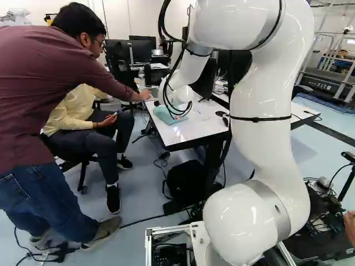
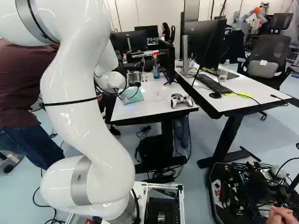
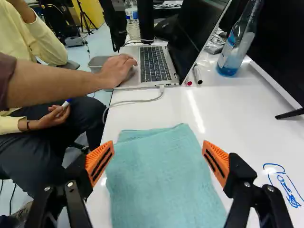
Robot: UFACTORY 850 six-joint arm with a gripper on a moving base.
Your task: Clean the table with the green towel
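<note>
In the left base view the gripper [image 1: 173, 111] is mostly hidden behind the arm's wrist, low over the green towel [image 1: 178, 117]. The wrist view shows the gripper [image 3: 157, 162] with its fingers wide apart, above the towel [image 3: 161, 178], which lies spread on the white table [image 3: 228, 114] with a fold at its far edge. Nothing is held between the orange pads. Blue marker scribbles [image 3: 287, 187] stand on the tabletop beside the towel.
A person's hand [image 3: 116, 71] rests on an open laptop [image 3: 156, 64] beyond the towel. Two markers [image 3: 194, 76], a blue bottle [image 3: 235, 45] and a monitor [image 3: 280, 47] stand or lie near it. A game controller [image 2: 181, 101] lies at the table's near edge. Another robot [image 2: 254, 16] stands far off.
</note>
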